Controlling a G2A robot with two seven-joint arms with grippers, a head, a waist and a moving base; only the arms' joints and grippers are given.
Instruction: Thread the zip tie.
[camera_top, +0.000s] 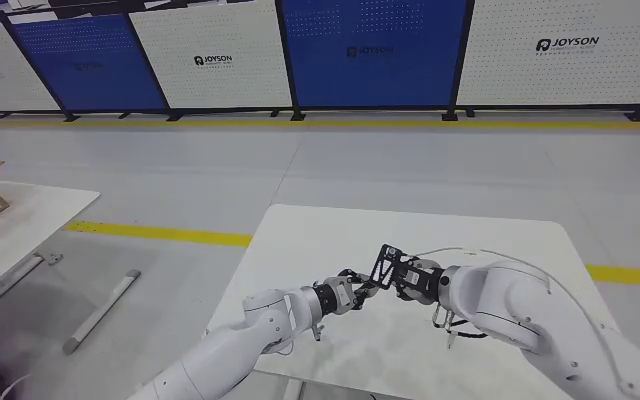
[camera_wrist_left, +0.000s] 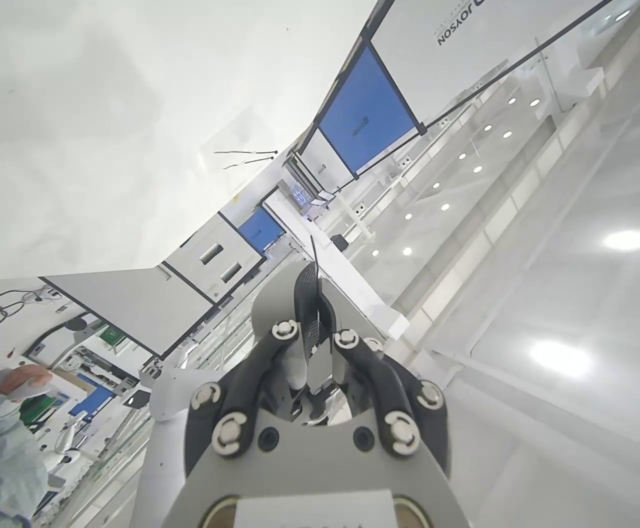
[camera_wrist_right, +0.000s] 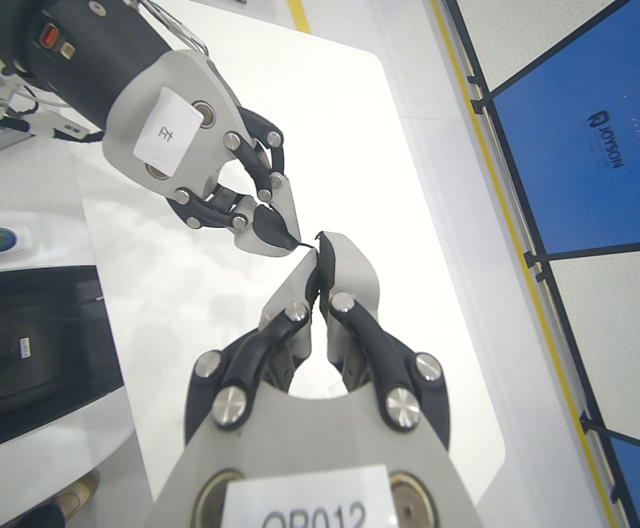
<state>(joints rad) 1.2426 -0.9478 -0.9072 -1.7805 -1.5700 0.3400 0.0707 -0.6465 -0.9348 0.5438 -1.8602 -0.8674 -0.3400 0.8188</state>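
Two robot claws are meeting tip to tip in the air well above a white surface. The right claw is pinching shut on one end of a thin black zip tie, with a tiny stub poking out past its pads. The left claw is facing it and is also clamping shut on the zip tie. Only a short curved bit of strap is bridging the narrow gap between the two tips. In the left wrist view the strap is rising as a fine black sliver from between the left claw's dark pads. The zip tie is hanging clear of the surface, held only by the claws. It looks very light, narrow and springy, likely smooth enough to slip or twist between the pads. Gripping close to the free tail end should be keeping it stiff enough to aim, with the other claw steadying it beside the head. Farther off, two spare zip ties are lying on the surface. Beyond that, a yellow floor line is running past, and blue and white wall panels are standing at the back.
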